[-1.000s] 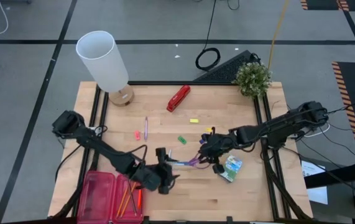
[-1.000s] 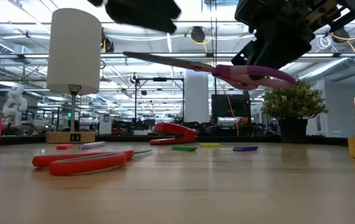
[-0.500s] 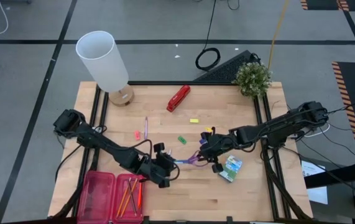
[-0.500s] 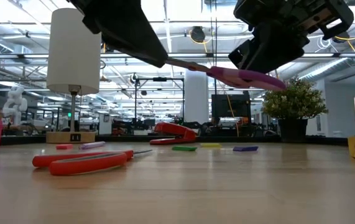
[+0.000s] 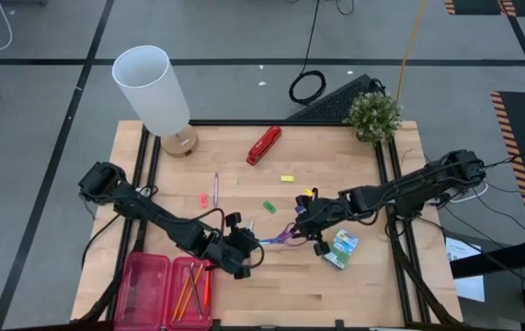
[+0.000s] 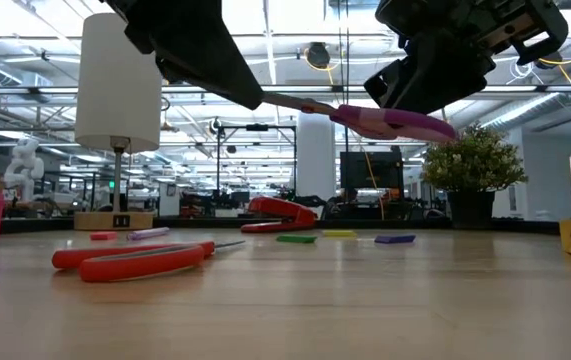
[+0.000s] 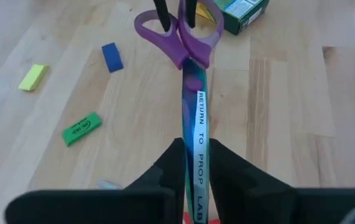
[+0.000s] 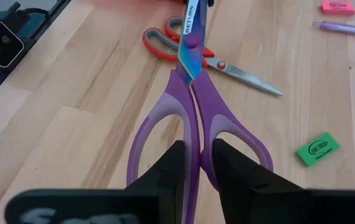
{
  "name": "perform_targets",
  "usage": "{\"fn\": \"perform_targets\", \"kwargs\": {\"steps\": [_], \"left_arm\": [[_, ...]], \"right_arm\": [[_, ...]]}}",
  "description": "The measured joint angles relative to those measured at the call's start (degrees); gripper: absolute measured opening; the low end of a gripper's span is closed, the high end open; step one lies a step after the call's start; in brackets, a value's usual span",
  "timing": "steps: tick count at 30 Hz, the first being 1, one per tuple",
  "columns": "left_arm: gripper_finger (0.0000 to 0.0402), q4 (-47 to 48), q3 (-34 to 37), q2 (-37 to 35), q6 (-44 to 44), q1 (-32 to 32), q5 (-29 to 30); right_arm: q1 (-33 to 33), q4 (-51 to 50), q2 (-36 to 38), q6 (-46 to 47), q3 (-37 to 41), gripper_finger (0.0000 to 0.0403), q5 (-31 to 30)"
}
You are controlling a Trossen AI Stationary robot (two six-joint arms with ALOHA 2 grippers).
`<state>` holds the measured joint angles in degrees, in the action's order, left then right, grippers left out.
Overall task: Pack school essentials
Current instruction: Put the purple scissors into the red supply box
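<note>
With pencils already lying in the pink case at lower left, the purple-handled scissors are hanging mid-frame above the bench, handles pinched by the right gripper, blade by the left gripper, while red-handled scissors, erasers and crayon box are waiting outside.

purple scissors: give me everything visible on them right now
The purple scissors have glossy plastic-looking purple handle loops and closed iridescent metal blades bearing a white label strip with printed lettering. They hang roughly level above the table, touching nothing on it. The left claw pinches the blades; the right claw grips the handles between the loops, so both arms hold them mid-handover.
</note>
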<state>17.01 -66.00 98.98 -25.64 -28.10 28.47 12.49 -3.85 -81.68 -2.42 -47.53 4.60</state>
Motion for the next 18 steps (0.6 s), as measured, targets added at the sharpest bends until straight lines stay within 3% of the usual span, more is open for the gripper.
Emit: {"fn": "perform_targets", "kwargs": {"steps": [9,18], "left_arm": [[0.0072,0.8,0.0,0.0,-4.1,0.0,-1.3],[0.0090,2.3,0.0,0.0,-9.2,0.3,-3.6]], "right_arm": [[0.0,2.8,0.0,-2.8,0.0,0.0055,0.3],[0.0,4.4,0.1,-3.0,0.0,0.0013,0.0]]}}
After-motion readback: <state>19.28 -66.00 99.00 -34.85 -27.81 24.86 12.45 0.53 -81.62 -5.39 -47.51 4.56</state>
